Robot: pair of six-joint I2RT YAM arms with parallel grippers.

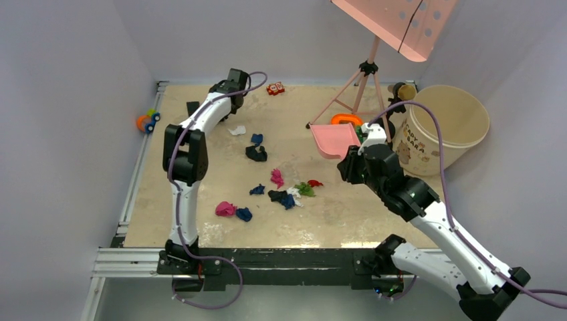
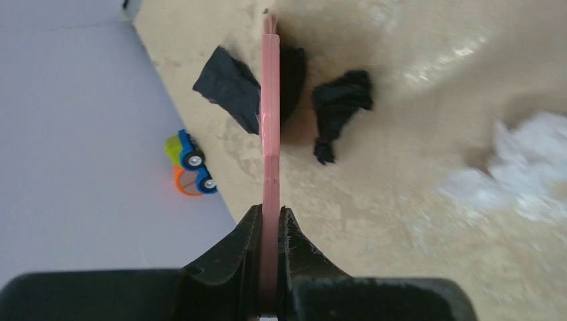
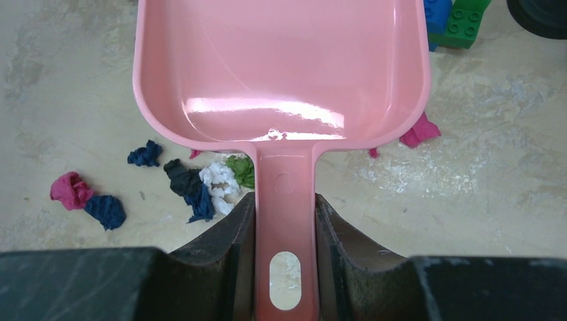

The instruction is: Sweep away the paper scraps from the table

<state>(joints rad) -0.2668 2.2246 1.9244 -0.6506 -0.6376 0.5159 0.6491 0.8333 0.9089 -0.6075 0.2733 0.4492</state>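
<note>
A cream bucket (image 1: 463, 151) by the table's right side carries dark lettering. It's too small to read surely, though it seems to end in "BARA".

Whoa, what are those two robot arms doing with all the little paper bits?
They're getting ready to sweep up. The right gripper is shut on the handle of a pink dustpan, which is empty. The left gripper pinches a thin pink tool, maybe a brush, among black scraps. The paper scraps lie scattered across the table; none are in the dustpan.
</note>
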